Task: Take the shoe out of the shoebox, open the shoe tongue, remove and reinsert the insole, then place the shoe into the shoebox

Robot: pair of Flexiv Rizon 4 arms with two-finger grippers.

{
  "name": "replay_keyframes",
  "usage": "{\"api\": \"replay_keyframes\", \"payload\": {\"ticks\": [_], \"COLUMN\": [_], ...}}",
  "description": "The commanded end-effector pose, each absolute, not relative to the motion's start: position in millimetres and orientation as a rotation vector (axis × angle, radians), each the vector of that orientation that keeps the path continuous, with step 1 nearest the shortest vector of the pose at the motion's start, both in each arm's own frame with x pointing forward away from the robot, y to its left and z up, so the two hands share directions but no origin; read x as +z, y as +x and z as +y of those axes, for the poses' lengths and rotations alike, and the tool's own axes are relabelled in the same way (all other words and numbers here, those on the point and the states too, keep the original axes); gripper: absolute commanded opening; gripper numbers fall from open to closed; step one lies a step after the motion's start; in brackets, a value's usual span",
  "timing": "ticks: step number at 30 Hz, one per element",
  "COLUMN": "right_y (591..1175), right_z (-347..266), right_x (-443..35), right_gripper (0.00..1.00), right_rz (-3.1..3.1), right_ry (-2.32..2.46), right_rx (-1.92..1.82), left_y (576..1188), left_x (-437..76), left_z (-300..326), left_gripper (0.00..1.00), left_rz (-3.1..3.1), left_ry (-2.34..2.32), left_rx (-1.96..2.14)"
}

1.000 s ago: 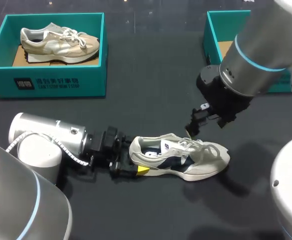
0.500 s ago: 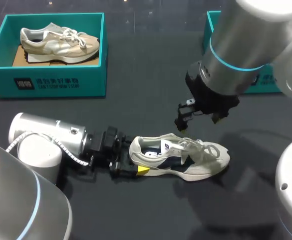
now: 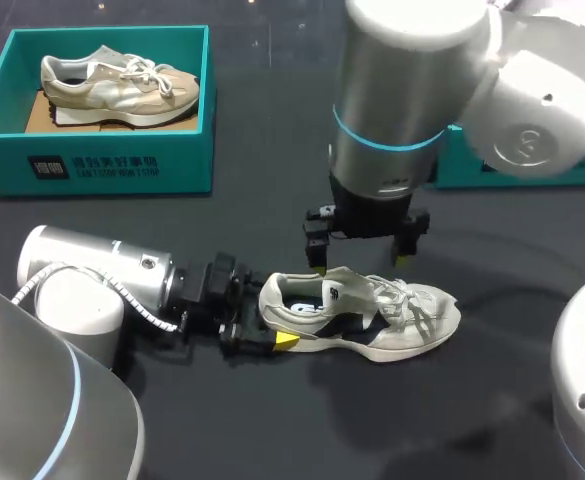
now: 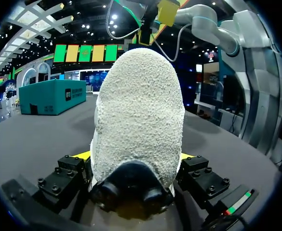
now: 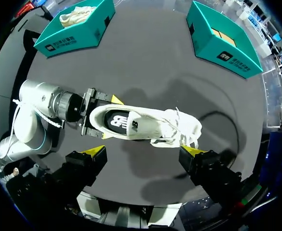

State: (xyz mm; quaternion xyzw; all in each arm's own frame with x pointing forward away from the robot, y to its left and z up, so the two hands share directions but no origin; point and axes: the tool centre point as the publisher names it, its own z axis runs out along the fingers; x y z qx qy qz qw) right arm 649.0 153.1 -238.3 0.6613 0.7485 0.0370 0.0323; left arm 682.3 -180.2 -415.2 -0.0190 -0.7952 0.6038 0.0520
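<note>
- Left gripper, low on the table at near left, is clamped on the heel of the shoe. In the left wrist view a yellow tip sits either side of the heel. Contact looks firm, but the far finger is partly hidden.
- Right gripper hangs just above the shoe's tongue and collar with its fingers spread wide, holding nothing. In the right wrist view the tips straddle the shoe from above and do not touch it.
- Shoe: white and navy, upright on its sole on the table, centre near side, heel to the left, toe to the right, laces loose. It is outside both boxes.
- Left shoebox, teal, far left, holds a second beige shoe.
- Right shoebox, teal, far right, shows its cardboard floor and is well apart from the shoe.
</note>
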Motion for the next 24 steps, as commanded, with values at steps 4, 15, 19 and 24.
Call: {"api": "replay_keyframes", "payload": {"ticks": [4, 15, 19, 24], "right_y": [652.3, 658.0, 659.1, 658.5], "right_z": [181.5, 190.8, 188.9, 183.1], "right_x": [-248.1, -270.9, -279.4, -288.9], "right_gripper": [1.00, 1.00, 1.00, 1.00], "right_rz": [2.249, 2.157, 2.131, 2.095], "right_ry": [1.997, 2.008, 2.011, 2.019], "right_rx": [-0.034, -0.127, -0.126, -0.133], "left_y": [680.2, 680.2, 680.2, 680.2], "left_x": [-417.5, -417.5, -417.5, -417.5], "left_z": [-177.4, -177.4, -177.4, -177.4], "left_gripper": [0.00, 0.00, 0.00, 0.00], "left_rz": [-2.421, -2.421, -2.421, -2.421], "left_ry": [-0.056, -0.056, -0.056, -0.056], "left_rx": [1.837, 1.837, 1.837, 1.837]}}
